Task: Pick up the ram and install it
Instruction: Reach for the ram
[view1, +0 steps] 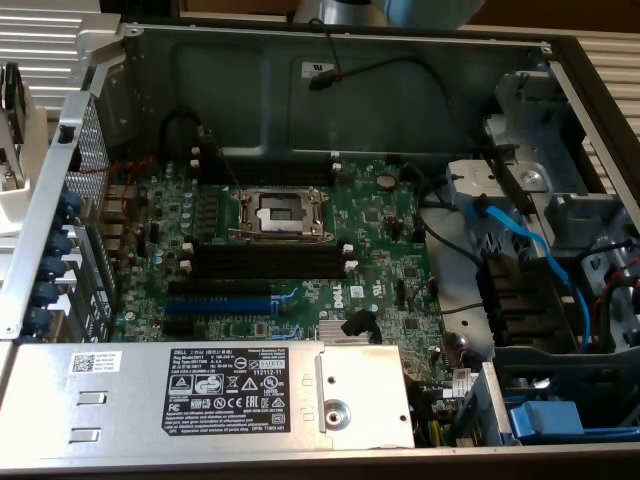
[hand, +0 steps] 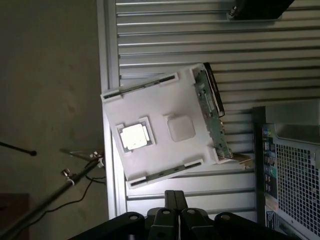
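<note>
Exterior view: an open computer case (view1: 350, 90) holds a green motherboard (view1: 390, 235) with long black slots (view1: 265, 262). Wrist view: the ram (hand: 212, 112), a thin green stick, lies along one edge of a white tray (hand: 165, 100) on the slatted bench (hand: 200, 40). The pincer (hand: 170, 195) is closed and empty, apart from the tray.

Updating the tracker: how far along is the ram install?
Nothing done: the black slots sit empty. The ram lies in the white tray; the gripper is shut, apart from it, holding nothing. Pickup and seating remain.
</note>
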